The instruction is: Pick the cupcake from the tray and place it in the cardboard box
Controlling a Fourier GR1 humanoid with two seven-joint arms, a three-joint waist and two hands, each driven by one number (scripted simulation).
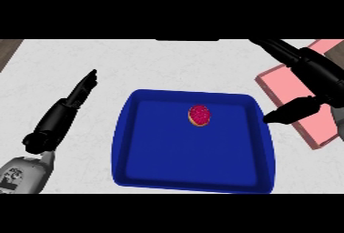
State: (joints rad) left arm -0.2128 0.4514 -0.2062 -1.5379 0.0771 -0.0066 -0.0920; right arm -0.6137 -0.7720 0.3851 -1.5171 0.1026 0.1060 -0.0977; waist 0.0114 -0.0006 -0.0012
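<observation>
A small cupcake (199, 115) with dark pink frosting sits in the blue tray (154, 173), in its upper right part. The pink box (295, 88) lies at the right edge of the counter, partly hidden by my right hand (316, 68). That hand is open, fingers stretched toward the top of the view and thumb pointing left at the tray's right rim, apart from the cupcake. At the left of the tray my left hand (64, 113) rests open with straight fingers pointing up.
A white marbled counter (174, 63) carries everything. A brown strip (8, 48) shows beyond its upper left corner. The tray fills the middle, with the box close to its right rim.
</observation>
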